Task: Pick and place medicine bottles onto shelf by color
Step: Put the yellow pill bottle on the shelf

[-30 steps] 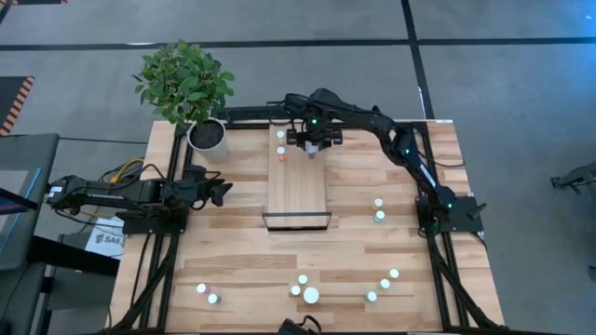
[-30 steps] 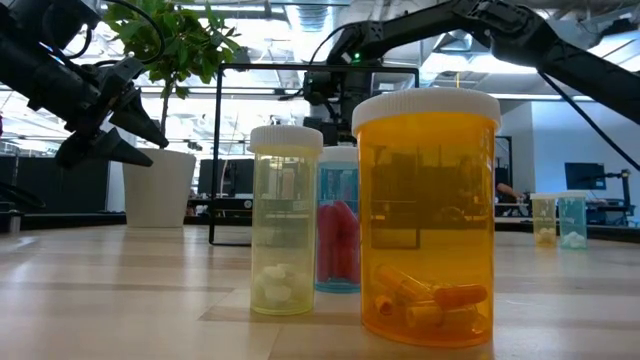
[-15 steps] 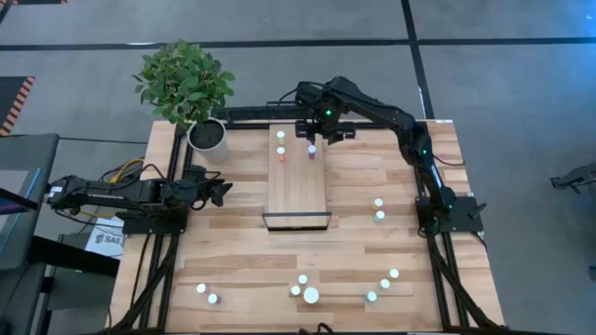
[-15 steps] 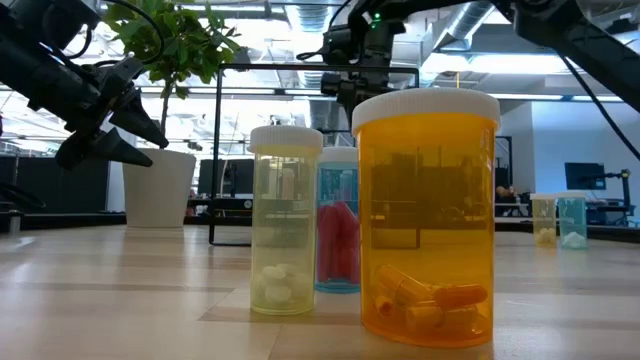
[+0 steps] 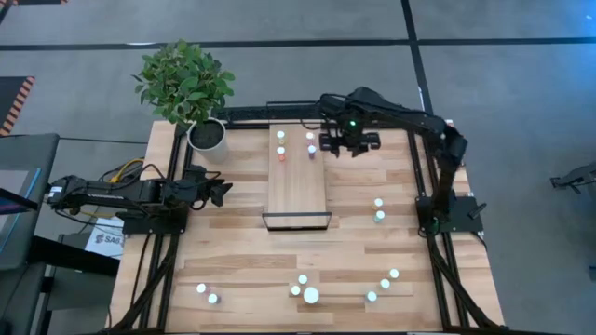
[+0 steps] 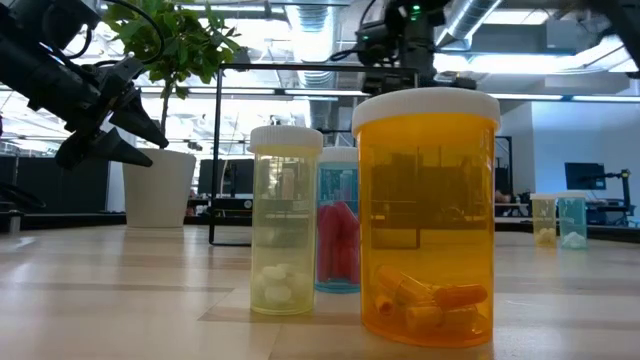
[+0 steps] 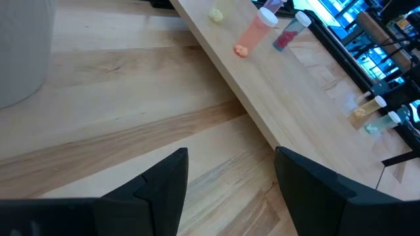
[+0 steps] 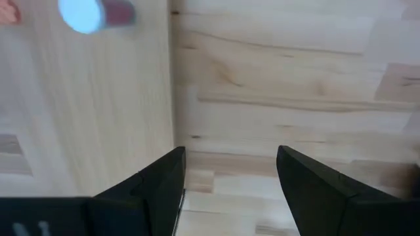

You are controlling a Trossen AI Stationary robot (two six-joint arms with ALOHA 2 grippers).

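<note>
Here, in the high view, the shelf (image 5: 299, 181) lies at the centre of the tabletop (image 5: 233, 247), with four small bottles near its upper end, among them a pink-bodied bottle (image 5: 311, 149). The right gripper (image 5: 346, 147) hovers just right of that end, off the shelf edge, empty. The left gripper (image 5: 220, 192) waits at the left side of the frame, well apart from the shelf. More medicine bottles stand along the bottom of the frame, and a teal bottle (image 5: 379, 216) waits at the right.

In the low view, a large orange bottle (image 6: 426, 215) fills the foreground, with a yellow bottle (image 6: 286, 219) just beside it.

In the left wrist view, the left gripper's fingers (image 7: 164, 183) stand apart with nothing between them; the shelf runs diagonally to the upper right.

In the right wrist view, the right gripper's fingers (image 8: 163, 187) are spread and empty over bare wood, the pink-bodied bottle at the upper left.

The likely risk: the right arm, swinging toward the next bottle, could clip the bottles on the shelf, which probably tip easily.
</note>
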